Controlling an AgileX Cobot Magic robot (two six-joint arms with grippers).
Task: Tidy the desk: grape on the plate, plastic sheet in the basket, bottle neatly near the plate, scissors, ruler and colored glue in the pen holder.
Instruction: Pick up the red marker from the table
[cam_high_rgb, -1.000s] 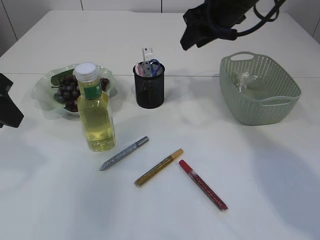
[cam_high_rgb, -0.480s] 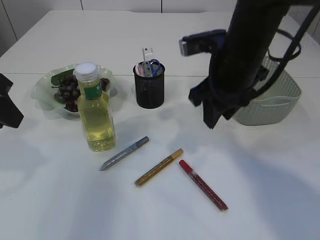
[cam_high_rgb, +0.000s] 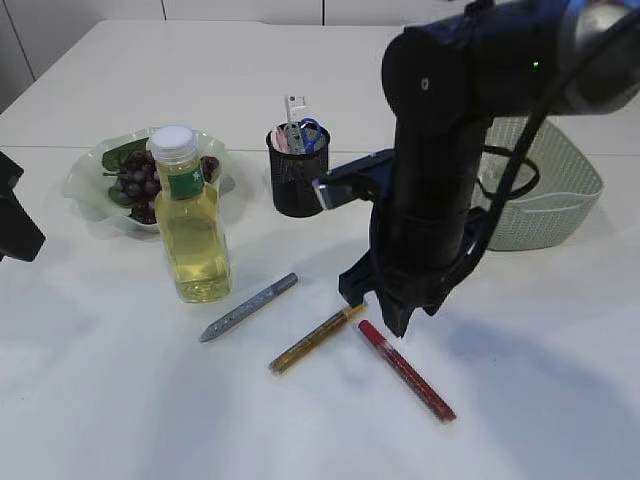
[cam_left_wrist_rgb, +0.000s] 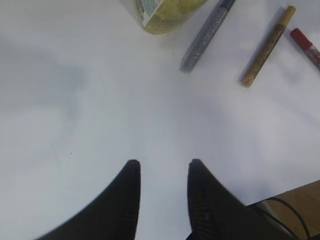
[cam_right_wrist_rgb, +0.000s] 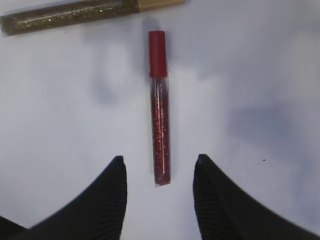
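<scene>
Three glue pens lie on the table: silver (cam_high_rgb: 248, 307), gold (cam_high_rgb: 318, 336) and red (cam_high_rgb: 407, 370). My right gripper (cam_high_rgb: 376, 310) is open just above the red pen. In the right wrist view its fingers (cam_right_wrist_rgb: 160, 159) straddle the tip end of the red pen (cam_right_wrist_rgb: 160, 115) without touching it. My left gripper (cam_left_wrist_rgb: 163, 162) is open and empty over bare table at the left edge (cam_high_rgb: 15, 215). The grapes (cam_high_rgb: 135, 185) lie on the green plate (cam_high_rgb: 85, 180). The bottle (cam_high_rgb: 190, 225) stands upright beside the plate. The black pen holder (cam_high_rgb: 300, 180) holds scissors and a ruler.
The green basket (cam_high_rgb: 560, 195) stands at the right, partly hidden by my right arm; its contents do not show. The left wrist view shows the bottle's base (cam_left_wrist_rgb: 165, 10), the silver pen (cam_left_wrist_rgb: 205, 36) and the gold pen (cam_left_wrist_rgb: 267, 47).
My right arm has swung from behind and left of the basket down to the front, and now hovers low over the red glue pen. The left arm has not moved.
</scene>
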